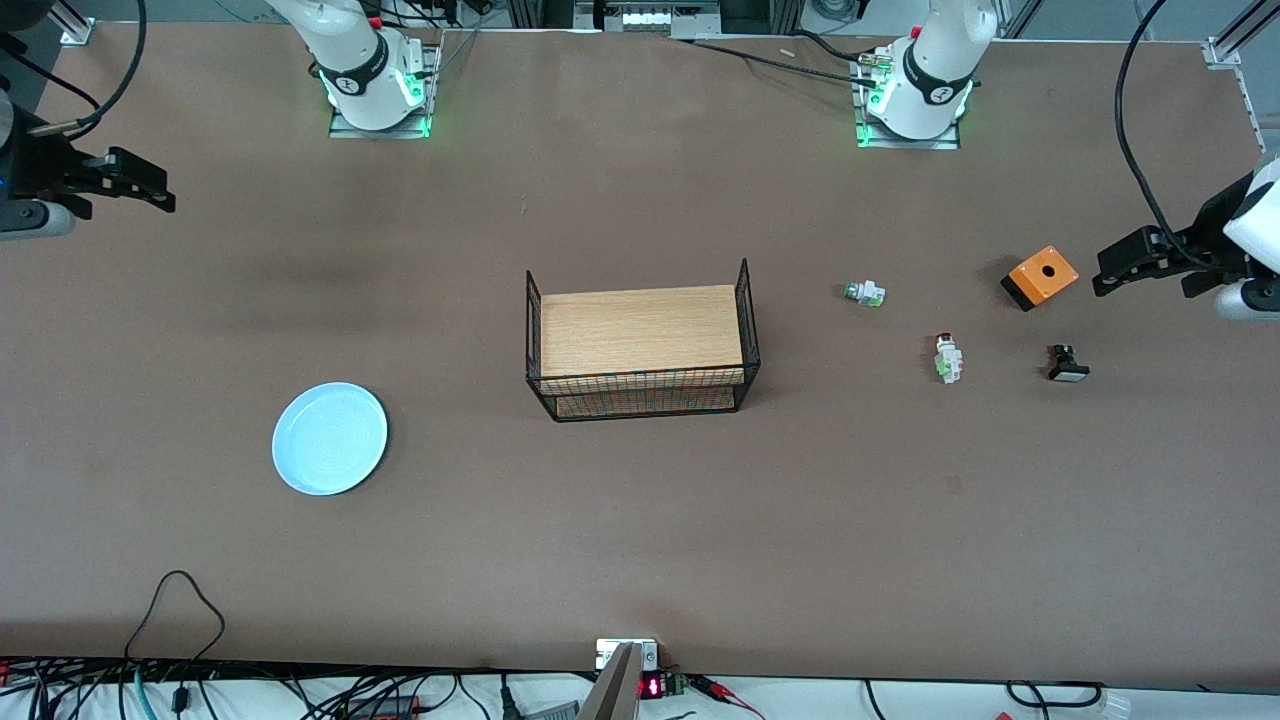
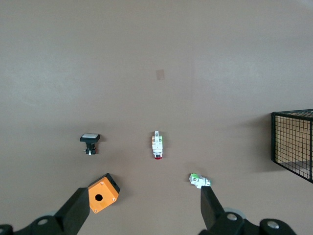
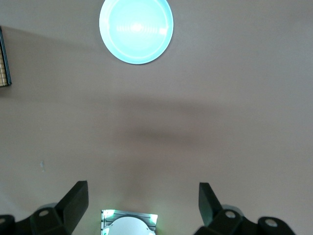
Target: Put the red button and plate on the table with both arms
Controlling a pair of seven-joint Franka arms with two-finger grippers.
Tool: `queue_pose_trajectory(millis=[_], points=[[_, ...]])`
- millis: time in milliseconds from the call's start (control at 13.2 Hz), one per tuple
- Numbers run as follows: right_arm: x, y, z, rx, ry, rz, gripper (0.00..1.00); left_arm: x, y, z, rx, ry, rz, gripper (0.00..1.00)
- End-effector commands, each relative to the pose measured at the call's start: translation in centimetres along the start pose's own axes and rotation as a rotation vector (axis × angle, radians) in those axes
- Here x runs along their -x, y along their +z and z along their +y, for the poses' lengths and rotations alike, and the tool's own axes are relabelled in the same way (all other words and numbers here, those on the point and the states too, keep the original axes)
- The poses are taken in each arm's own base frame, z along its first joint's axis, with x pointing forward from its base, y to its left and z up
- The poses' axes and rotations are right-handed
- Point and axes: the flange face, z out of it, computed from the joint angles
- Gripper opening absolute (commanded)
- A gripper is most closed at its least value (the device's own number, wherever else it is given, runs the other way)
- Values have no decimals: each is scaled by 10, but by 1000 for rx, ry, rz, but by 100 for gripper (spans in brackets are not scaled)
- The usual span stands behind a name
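Red button [image 1: 946,357]: lower centre-right of frame, below-left of left gripper [image 1: 1125,262], empty, spread.
Plate [image 1: 330,438]: lower left, under right gripper [image 1: 140,185], released.

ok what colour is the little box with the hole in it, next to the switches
Orange on top with a black base: the box shows best in the front view.

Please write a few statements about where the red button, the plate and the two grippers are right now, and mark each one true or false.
1. The red button lies in the plate. False: it lies on the bare table, toward the left arm's end, far from the plate.
2. The left gripper is open and holds nothing. True.
3. The plate rests on top of the wire rack. False: it lies on the table toward the right arm's end.
4. The right gripper is open and empty. True.
5. The orange box is farther from the front camera than the red button. True.
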Motion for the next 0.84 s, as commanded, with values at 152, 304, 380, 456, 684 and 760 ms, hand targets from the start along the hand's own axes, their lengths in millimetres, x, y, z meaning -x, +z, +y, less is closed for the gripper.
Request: queue_pose_trajectory(millis=[152,304,380,456,684,760], points=[[-18,-6,-7,-4,131,-20,100,5,-4,1,12,-56,0,100],[-19,-6,-9,-4,127,-23,100,5,-5,4,11,-50,0,100],[-19,-6,-9,-4,127,-23,100,5,-5,4,11,-48,0,100],[-19,-6,-9,-4,127,-23,100,5,-5,4,11,-48,0,100],[-21,-1,-8,-5,123,-35,100,5,-5,4,11,-48,0,100],[-21,-2,-9,-5,122,-34,100,5,-5,4,11,-50,0,100]])
